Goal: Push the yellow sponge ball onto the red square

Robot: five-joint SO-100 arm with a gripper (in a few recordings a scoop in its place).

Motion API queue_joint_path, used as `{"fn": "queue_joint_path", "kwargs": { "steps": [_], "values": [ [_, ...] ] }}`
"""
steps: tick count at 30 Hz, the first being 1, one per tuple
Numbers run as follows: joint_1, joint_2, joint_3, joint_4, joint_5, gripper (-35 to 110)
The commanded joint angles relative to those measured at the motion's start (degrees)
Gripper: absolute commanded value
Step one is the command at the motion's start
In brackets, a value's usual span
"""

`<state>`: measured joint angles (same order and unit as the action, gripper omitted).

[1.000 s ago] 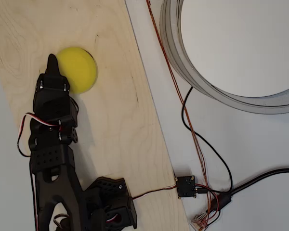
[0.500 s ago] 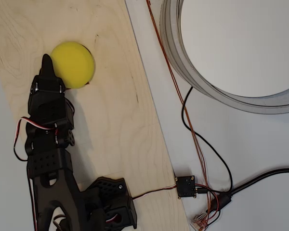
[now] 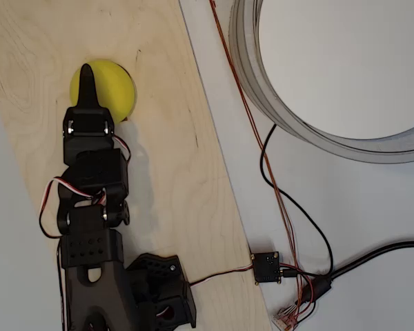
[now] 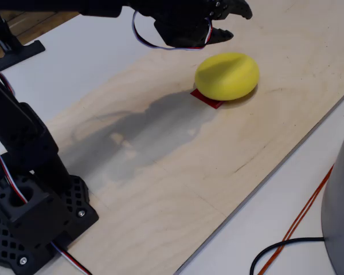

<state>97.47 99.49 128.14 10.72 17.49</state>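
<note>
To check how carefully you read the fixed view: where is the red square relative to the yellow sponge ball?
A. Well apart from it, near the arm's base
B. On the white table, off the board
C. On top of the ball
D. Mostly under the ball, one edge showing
D: in the fixed view the yellow sponge ball sits over the red square, with only its near edge showing.

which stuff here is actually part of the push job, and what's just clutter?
Part of the job:
- yellow sponge ball, sitting on the red square
- red square, just an edge peeking out under the ball
- gripper, raised above the ball

Just lying about:
- wooden board they rest on
- large grey ring
- small black circuit module
- orange and black cables
</note>
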Motion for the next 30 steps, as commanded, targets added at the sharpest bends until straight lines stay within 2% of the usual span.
{"fn": "queue_joint_path", "kwargs": {
  "steps": [1,13,30],
  "values": [
    [3.7,-0.6,-1.1,-4.4,-4.4,16],
    [6.3,-10.3,-8.8,-8.4,-7.1,15],
    [5.9,-21.9,-13.6,-8.9,0.1,15]
  ]
}}
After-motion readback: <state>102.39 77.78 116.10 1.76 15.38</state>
